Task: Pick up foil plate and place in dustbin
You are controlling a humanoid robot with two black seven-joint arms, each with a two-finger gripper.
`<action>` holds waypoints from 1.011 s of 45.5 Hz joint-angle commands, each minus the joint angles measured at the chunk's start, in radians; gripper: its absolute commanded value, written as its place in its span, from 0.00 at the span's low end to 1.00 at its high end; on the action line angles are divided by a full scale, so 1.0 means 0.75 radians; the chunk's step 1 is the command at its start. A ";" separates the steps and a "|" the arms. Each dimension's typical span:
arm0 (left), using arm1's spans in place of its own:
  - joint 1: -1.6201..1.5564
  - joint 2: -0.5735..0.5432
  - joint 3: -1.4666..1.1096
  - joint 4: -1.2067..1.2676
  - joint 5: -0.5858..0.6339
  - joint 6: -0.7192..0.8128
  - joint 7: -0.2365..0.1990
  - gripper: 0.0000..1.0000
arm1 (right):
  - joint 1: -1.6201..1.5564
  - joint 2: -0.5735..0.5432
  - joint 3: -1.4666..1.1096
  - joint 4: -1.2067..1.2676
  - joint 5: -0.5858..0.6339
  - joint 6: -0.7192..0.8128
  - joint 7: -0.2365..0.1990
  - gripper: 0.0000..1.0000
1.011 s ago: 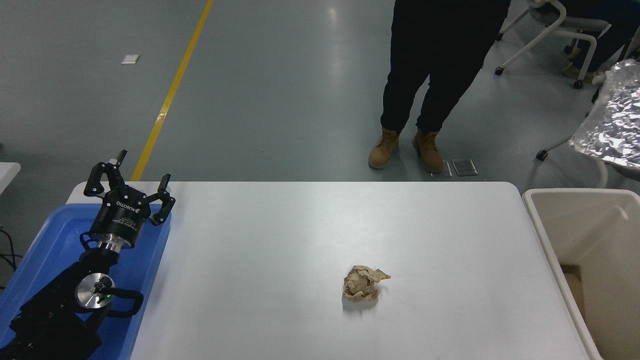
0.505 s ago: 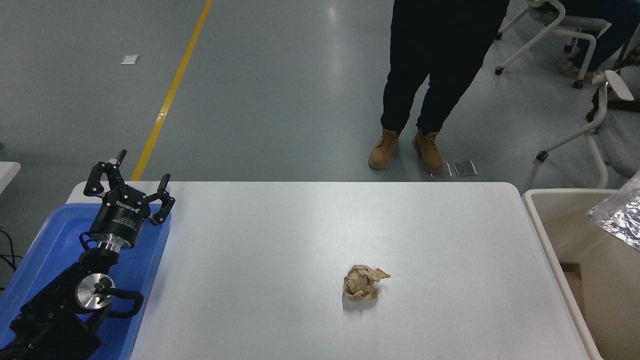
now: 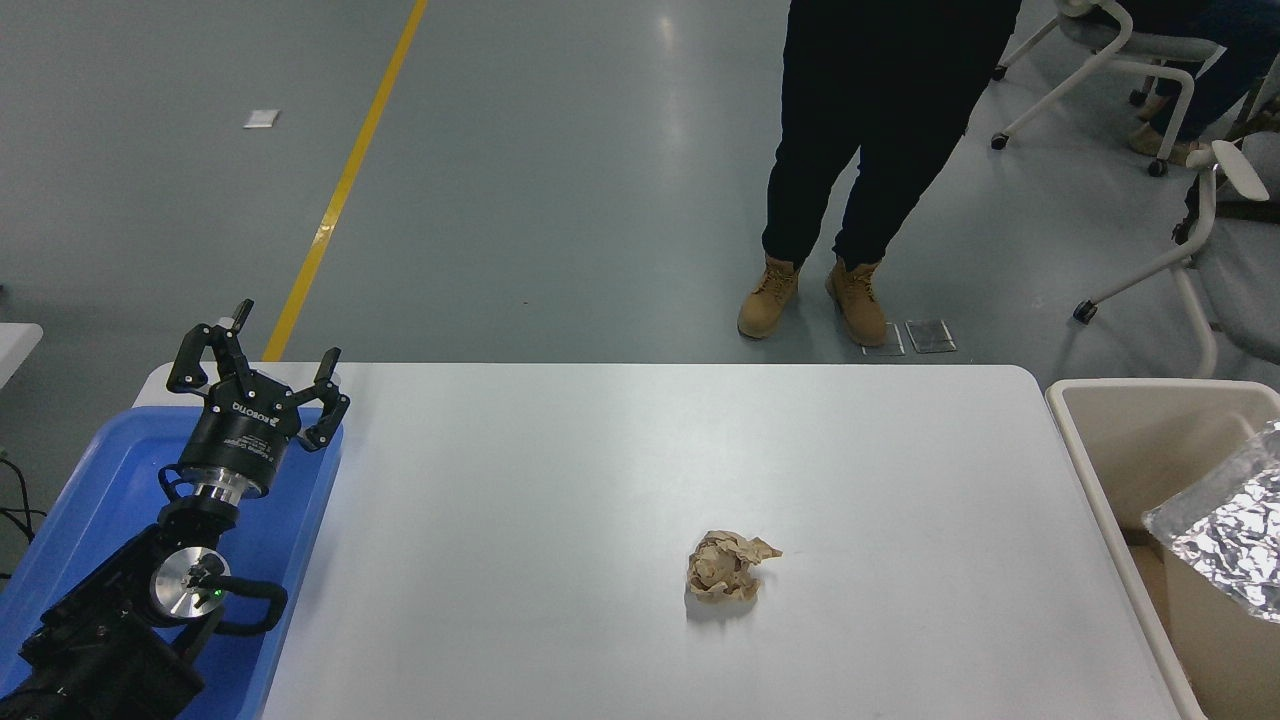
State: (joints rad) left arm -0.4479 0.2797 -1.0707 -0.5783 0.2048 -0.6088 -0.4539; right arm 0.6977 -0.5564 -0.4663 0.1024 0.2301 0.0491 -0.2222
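Observation:
The shiny crinkled foil plate [image 3: 1225, 530] shows at the right edge of the head view, inside the cream-beige dustbin [image 3: 1110, 470] and partly cut off by the picture's edge. No gripper shows on it. My left gripper [image 3: 262, 348] is parked at the lower left over the blue tray [image 3: 100, 470], with its fingers spread open and empty. My right arm and gripper are out of view.
A crumpled brown paper ball [image 3: 728, 567] lies on the white table [image 3: 600, 480] right of the middle. A person in dark trousers and tan boots [image 3: 812, 300] stands at the far side. Office chairs [image 3: 1190, 220] stand at the back right.
The foil plate has dropped from high above the bin at the right edge down into the dustbin. The left arm and the paper ball have not moved.

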 commanded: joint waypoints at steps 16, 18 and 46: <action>0.000 -0.001 0.000 0.000 0.001 0.000 0.002 0.98 | 0.867 -0.048 -0.654 0.489 -0.016 0.100 0.004 1.00; 0.000 0.001 0.000 0.000 -0.001 0.000 0.002 0.98 | 0.965 -0.011 -0.722 0.540 -0.016 0.127 0.004 1.00; 0.000 -0.001 0.000 0.000 -0.001 0.002 0.002 0.98 | 1.878 0.269 -0.886 1.471 -0.047 0.389 -0.002 1.00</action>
State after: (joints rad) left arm -0.4479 0.2792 -1.0707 -0.5782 0.2042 -0.6088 -0.4525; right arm 1.8235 -0.3797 -1.0973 0.8441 0.2132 0.3076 -0.2223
